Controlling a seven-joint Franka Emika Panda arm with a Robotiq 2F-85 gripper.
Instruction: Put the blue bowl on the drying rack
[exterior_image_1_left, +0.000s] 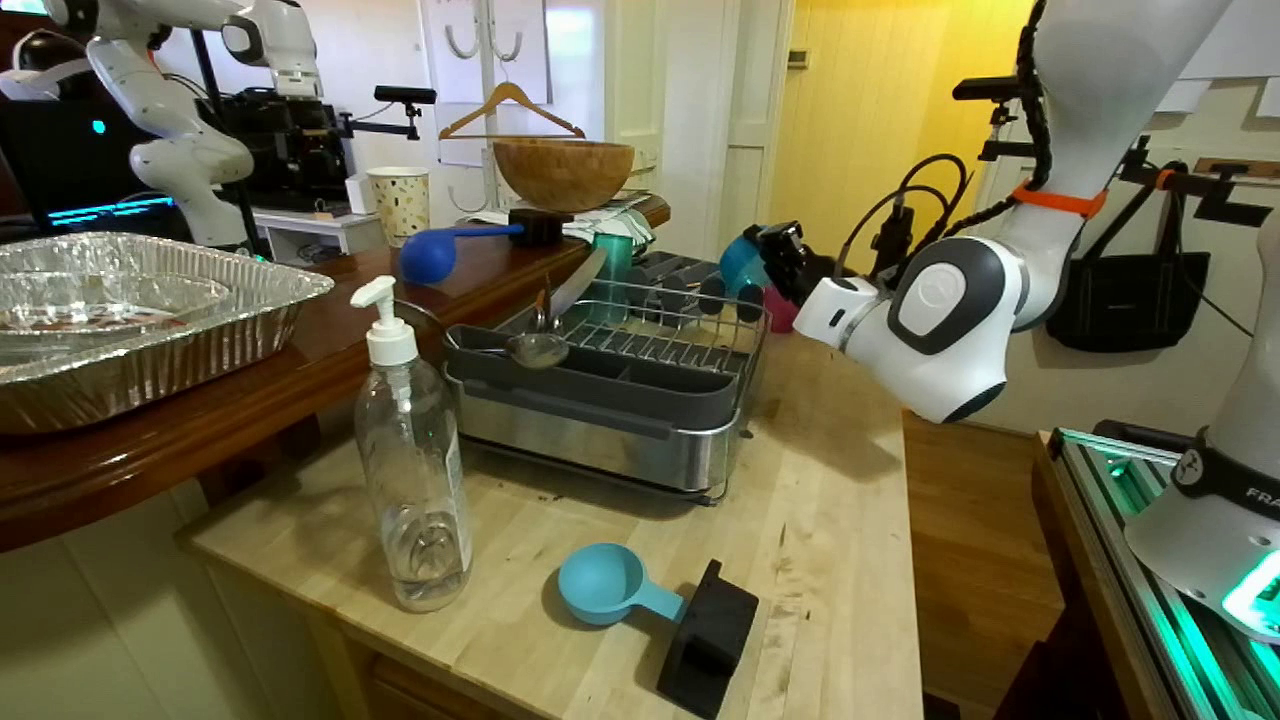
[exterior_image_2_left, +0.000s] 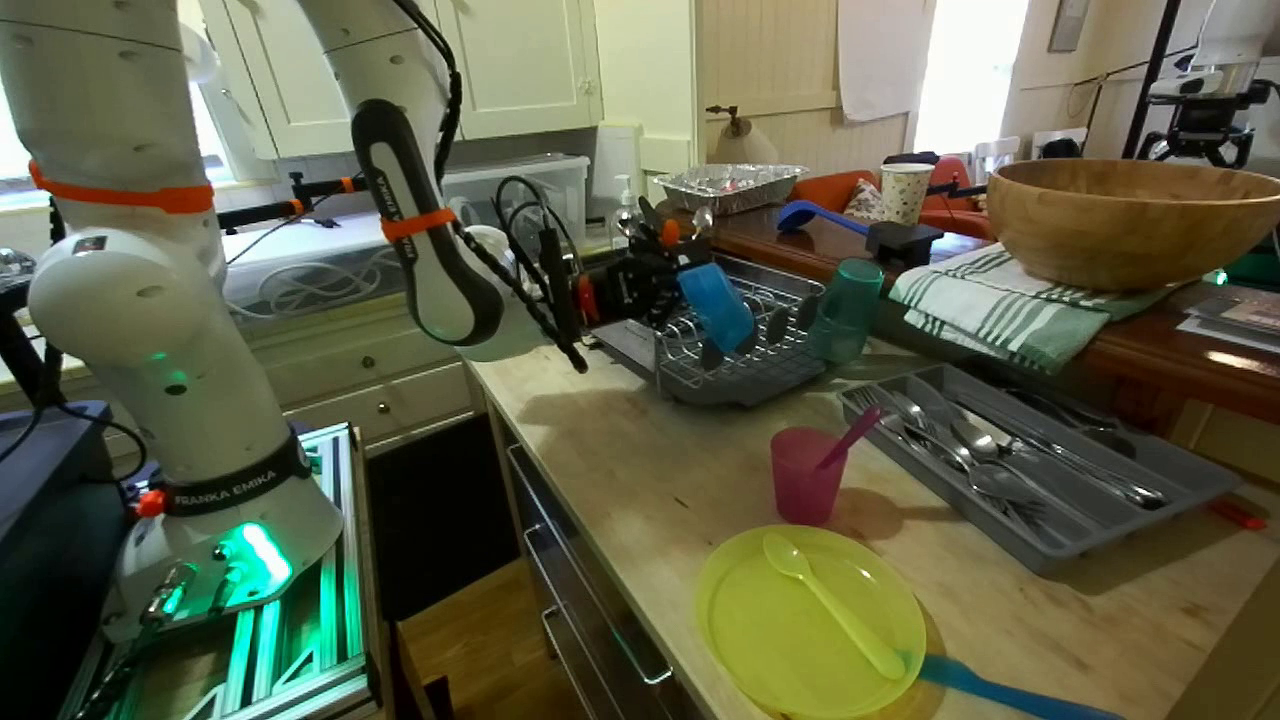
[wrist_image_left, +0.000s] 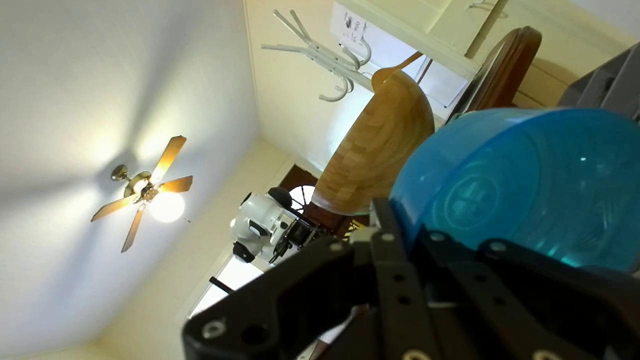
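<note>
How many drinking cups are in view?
3: the pink cup on the worktop, the green tumbler by the drying rack, the patterned cup on the brown counter. More may be hidden.

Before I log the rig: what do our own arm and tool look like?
The arm is white with rounded segments, dark trim at the joints, orange bands and black cables running along it. Its black base collar reads FRANKA EMIKA in white, with a green light below. The tool is mostly black; its narrow fingers carry holes and round screw heads.

A yellow spoon (exterior_image_2_left: 836, 607) lies on a yellow plate (exterior_image_2_left: 757, 622) near 1 pink cup (exterior_image_2_left: 802, 482).
</note>
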